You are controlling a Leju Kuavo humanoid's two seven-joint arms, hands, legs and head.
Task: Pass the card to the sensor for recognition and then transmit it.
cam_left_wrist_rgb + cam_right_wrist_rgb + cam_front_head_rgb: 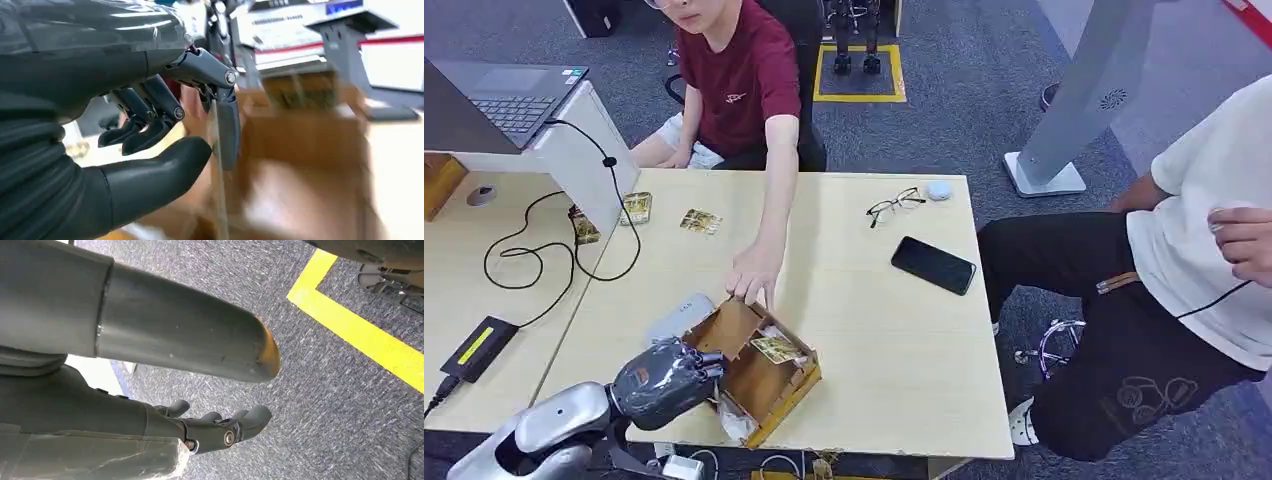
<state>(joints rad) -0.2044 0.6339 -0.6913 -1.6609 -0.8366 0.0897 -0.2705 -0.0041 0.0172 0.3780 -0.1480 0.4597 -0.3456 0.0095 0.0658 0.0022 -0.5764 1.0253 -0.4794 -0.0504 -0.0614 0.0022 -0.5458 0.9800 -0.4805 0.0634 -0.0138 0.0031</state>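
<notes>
An open brown cardboard box [759,385] sits near the table's front edge, with a patterned card [776,348] lying inside it. My left hand [669,378] is at the box's left wall. In the blurred left wrist view the left hand [165,125] pinches a thin brown box wall [300,135] between its fingers and thumb. A grey-white flat device [679,318] lies just left of the box. A person's hand [752,275] rests at the box's far edge. My right hand [210,430] hangs over the carpet, holding nothing.
Three more cards [701,221] [636,207] lie at the back of the table. A black phone [933,265] and glasses [894,205] are to the right. A laptop [509,95], cables [534,255] and a power adapter [476,348] are on the left. A second person [1194,290] sits at the right.
</notes>
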